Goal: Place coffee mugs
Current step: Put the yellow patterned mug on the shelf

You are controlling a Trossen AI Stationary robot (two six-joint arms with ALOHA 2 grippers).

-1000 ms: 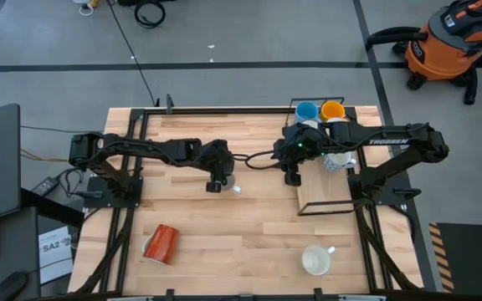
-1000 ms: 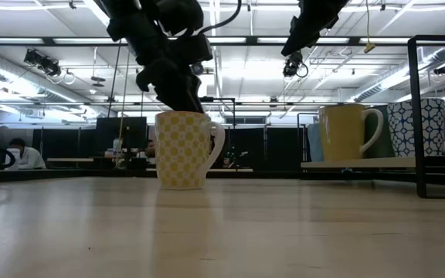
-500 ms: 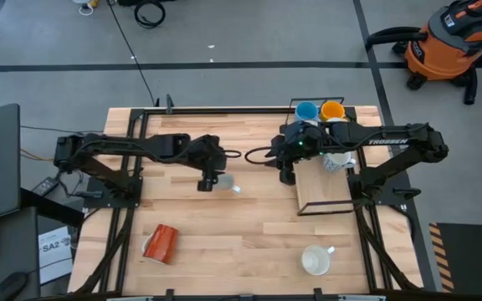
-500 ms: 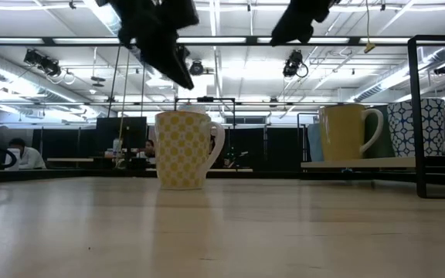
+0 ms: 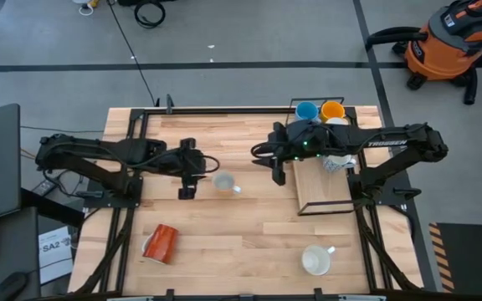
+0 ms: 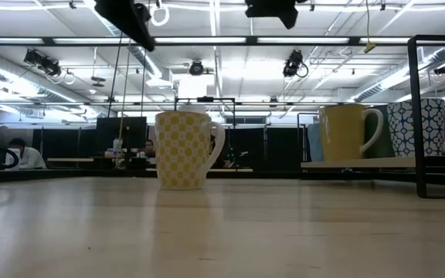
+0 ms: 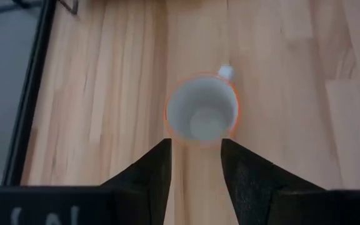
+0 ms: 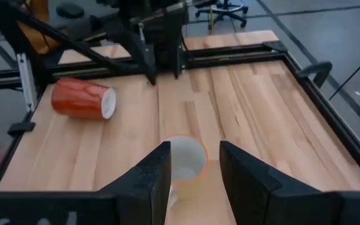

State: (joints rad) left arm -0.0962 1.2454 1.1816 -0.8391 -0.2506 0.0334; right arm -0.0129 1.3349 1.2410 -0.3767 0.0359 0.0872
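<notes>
Both jaws stand parted and hold nothing. My left gripper (image 5: 187, 192) hangs above the table (image 5: 249, 234), just beside the upright dotted mug (image 5: 223, 181); my right gripper (image 5: 277, 176) hangs on its other side. Red-orange mug (image 5: 160, 243) lies tipped over. Light blue mug (image 5: 306, 111) and orange-yellow mug (image 5: 332, 110) sit on the rack (image 5: 325, 203).

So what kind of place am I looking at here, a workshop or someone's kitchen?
Probably a robotics lab or workshop rather than a kitchen. A pale wooden table stands on a grey concrete floor with an orange shop vacuum nearby, and the low view shows a large hall with ceiling strip lights and desks with monitors.
</notes>
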